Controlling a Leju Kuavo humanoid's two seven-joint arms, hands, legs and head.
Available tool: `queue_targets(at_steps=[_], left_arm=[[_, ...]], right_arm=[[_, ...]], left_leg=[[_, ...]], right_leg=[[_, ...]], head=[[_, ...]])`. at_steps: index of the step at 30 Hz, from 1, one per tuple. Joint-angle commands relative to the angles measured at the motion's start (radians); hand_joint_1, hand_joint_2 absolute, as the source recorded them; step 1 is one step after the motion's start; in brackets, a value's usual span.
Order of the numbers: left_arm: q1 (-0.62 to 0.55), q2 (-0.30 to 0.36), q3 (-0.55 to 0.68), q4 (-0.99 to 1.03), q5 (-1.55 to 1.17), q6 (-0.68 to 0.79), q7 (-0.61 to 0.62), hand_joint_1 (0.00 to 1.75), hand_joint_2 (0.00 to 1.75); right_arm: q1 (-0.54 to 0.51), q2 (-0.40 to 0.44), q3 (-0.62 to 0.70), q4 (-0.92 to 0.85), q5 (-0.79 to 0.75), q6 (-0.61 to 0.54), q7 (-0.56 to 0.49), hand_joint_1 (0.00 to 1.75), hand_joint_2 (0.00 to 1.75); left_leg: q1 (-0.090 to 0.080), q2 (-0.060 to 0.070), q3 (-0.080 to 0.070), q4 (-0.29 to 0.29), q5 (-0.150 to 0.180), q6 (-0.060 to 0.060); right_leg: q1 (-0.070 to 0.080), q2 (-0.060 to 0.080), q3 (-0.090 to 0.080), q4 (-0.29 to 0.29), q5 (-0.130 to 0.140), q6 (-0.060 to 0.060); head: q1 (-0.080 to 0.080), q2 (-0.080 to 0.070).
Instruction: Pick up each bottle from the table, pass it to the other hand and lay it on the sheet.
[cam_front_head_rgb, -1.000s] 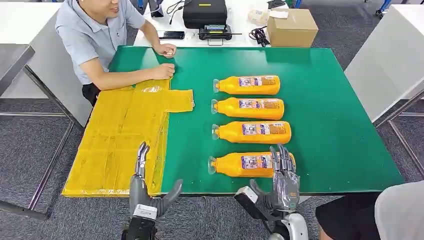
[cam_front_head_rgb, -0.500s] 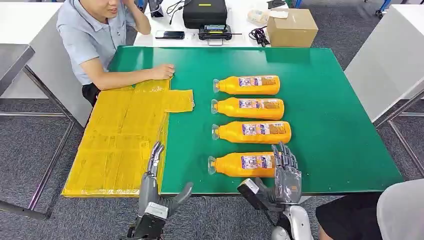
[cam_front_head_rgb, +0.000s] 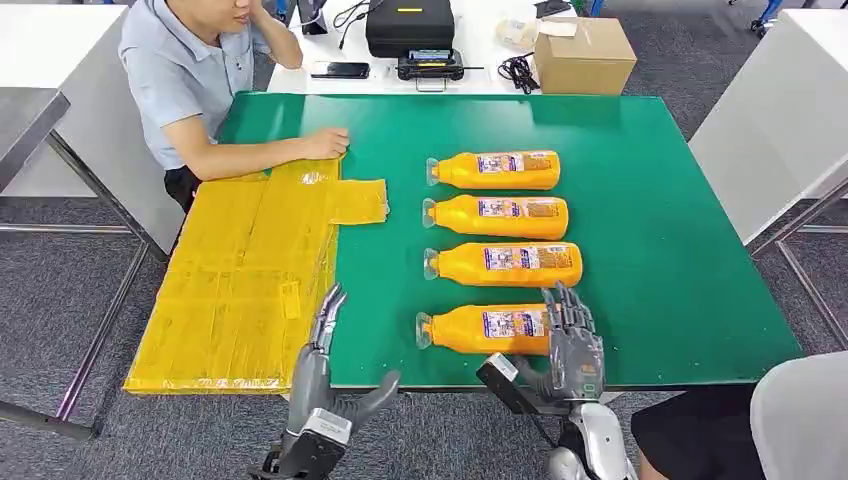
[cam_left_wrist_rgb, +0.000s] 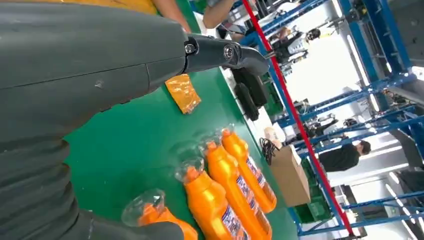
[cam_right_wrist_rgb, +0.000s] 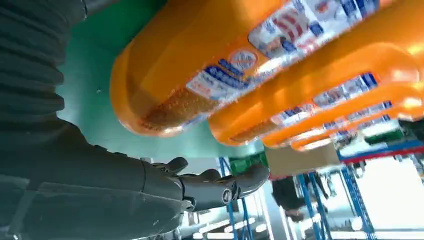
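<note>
My right robot hand (cam_front_head_rgb: 572, 340) is resting with spread fingers over the base of the nearest bottle (cam_front_head_rgb: 485, 329), gripping nothing. My left robot hand (cam_front_head_rgb: 325, 375) is hovering empty, fingers apart, at the green table (cam_front_head_rgb: 660, 230) edge. Four orange bottles are lying in a row beside the yellow sheet (cam_front_head_rgb: 245, 280). A person (cam_front_head_rgb: 195, 85) is sitting nearby; grey carpet (cam_front_head_rgb: 50, 300) is surrounding us.

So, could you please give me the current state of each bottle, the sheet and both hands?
Nearest bottle: lying on its side, right hand at its base end, not lifted.
Second bottle: lying, untouched.
Third bottle: lying, untouched.
Farthest bottle: lying, untouched.
Yellow sheet: flat on the table, no bottles on it, a person's hand on its far edge.
Left hand: open, holding nothing.
Right hand: open, fingers apart.
</note>
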Motion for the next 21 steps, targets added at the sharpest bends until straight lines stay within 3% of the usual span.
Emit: queue_targets(at_steps=[1, 10, 21], left_arm=[[-0.02, 0.029, -0.051, 0.037, -0.034, -0.013, 0.05, 0.0, 1.75], [-0.023, 0.03, -0.07, 0.022, -0.069, -0.052, 0.092, 0.0, 1.75], [-0.018, 0.037, -0.073, 0.004, -0.081, -0.059, 0.107, 0.0, 1.75]], right_arm=[[-0.017, -0.056, 0.036, 0.035, 0.026, 0.088, 0.052, 0.0, 1.75], [-0.021, -0.11, 0.073, 0.006, 0.092, 0.193, 0.11, 0.0, 1.75], [-0.037, -0.117, 0.098, 0.018, 0.141, 0.19, 0.13, 0.0, 1.75]], left_leg=[[0.001, 0.001, 0.005, -0.001, -0.001, -0.002], [0.001, 0.001, 0.004, 0.0, -0.001, -0.002], [0.0, 0.001, 0.003, 0.0, 0.0, -0.001]], right_leg=[[0.001, 0.0, 0.005, -0.001, -0.001, -0.002], [0.001, 0.0, 0.004, -0.001, -0.001, -0.002], [0.0, 0.0, 0.003, -0.001, 0.0, -0.001]], head=[[0.0, 0.0], [0.0, 0.0], [0.0, 0.0]])
